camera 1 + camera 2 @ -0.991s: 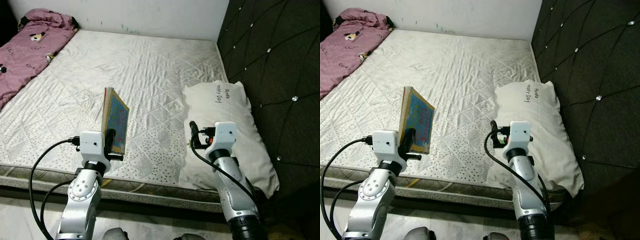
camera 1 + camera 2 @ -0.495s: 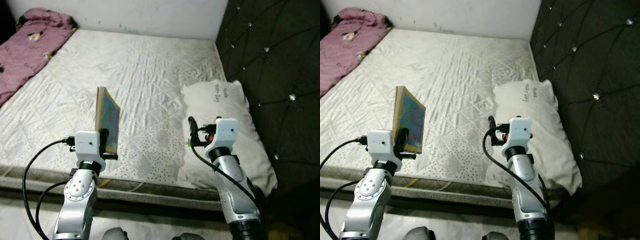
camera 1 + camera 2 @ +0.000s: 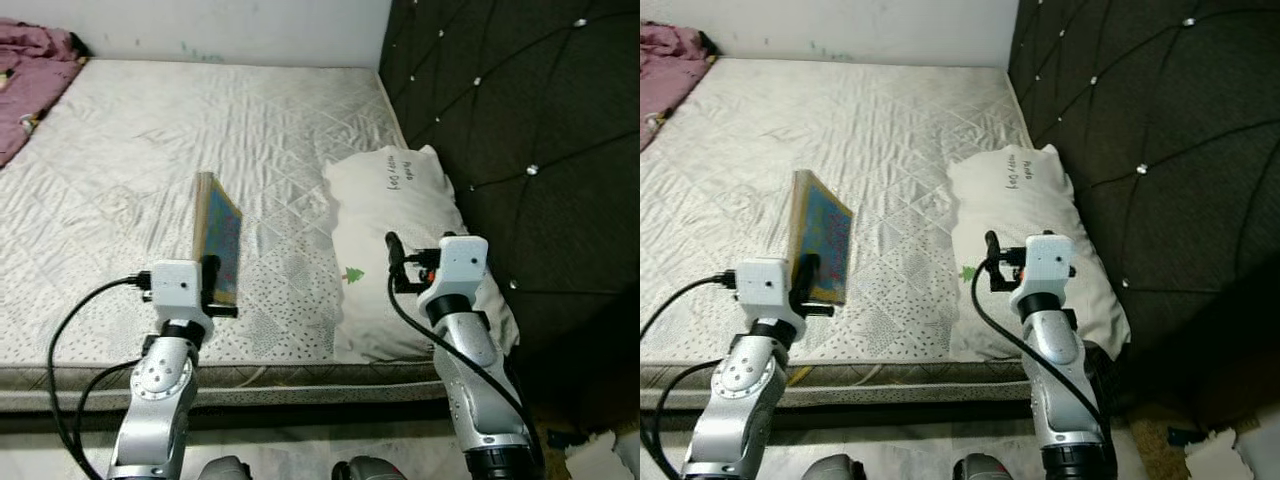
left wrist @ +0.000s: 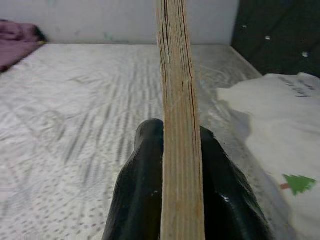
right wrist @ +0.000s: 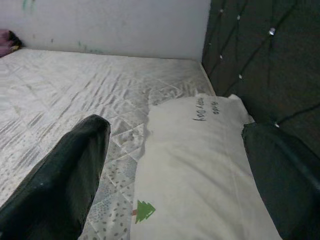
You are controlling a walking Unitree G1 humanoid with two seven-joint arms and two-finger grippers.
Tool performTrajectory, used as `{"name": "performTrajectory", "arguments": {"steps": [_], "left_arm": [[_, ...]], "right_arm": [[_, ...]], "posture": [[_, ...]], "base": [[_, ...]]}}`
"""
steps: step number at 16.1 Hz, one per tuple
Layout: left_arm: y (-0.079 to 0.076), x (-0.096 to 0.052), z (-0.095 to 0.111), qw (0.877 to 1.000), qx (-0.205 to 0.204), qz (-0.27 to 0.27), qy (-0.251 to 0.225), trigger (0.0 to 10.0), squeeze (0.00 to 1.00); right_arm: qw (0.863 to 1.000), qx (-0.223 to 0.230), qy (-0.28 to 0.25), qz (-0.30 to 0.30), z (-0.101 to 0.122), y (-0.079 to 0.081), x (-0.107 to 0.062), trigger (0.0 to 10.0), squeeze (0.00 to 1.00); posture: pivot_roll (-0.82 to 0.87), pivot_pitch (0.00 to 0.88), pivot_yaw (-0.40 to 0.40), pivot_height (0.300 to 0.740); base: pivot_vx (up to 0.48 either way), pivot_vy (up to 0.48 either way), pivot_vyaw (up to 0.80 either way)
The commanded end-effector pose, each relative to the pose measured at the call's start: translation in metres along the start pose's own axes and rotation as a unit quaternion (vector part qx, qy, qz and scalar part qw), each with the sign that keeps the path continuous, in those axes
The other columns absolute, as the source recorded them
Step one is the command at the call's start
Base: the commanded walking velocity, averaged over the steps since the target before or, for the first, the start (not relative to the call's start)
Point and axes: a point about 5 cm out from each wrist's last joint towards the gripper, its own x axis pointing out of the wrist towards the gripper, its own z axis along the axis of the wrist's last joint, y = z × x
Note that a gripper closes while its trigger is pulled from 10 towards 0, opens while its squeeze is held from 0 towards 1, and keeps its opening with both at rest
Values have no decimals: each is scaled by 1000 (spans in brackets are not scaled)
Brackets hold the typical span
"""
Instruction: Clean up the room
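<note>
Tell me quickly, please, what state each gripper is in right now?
Left gripper: closed on the book, held upright over the mattress.
Right gripper: open, holding nothing, above the pillow.

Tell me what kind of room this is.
Most likely a bedroom. A bare quilted mattress lies against a dark tufted headboard, with a white pillow at that end and a pink blanket at the far corner. The left gripper holds a book upright; the right gripper is open above the pillow.
</note>
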Motion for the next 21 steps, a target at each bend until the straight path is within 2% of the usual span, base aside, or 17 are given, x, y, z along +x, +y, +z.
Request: {"name": "performTrajectory", "arguments": {"steps": [1, 3, 10, 18, 21], "left_arm": [[4, -1, 12, 1000, 2, 9, -27, 10000, 0], [3, -2, 11, 1000, 0, 8, -23, 10000, 0], [0, -1, 10, 1000, -6, 1, -18, 10000, 0], [0, 0, 9, 1000, -8, 5, -18, 10000, 0], [0, 1, 10, 1000, -9, 8, -21, 10000, 0]], "right_arm": [[1000, -10, -7, -5, 3, -2, -2, 10000, 0], [1000, -6, 11, -13, -6, -5, -3, 10000, 0], [1000, -11, 13, -6, -7, -3, -4, 10000, 0], [1000, -11, 15, 0, -7, -2, -4, 10000, 0], [1000, -10, 16, 1, -7, -2, -3, 10000, 0]], "posture": [[43, 48, -21, 740], [41, 49, -21, 740], [34, 53, -23, 740], [31, 56, -25, 646], [30, 57, -25, 638]], "base": [[0, 0, 0], [0, 0, 0], [0, 0, 0], [0, 0, 0], [0, 0, 0]]}}
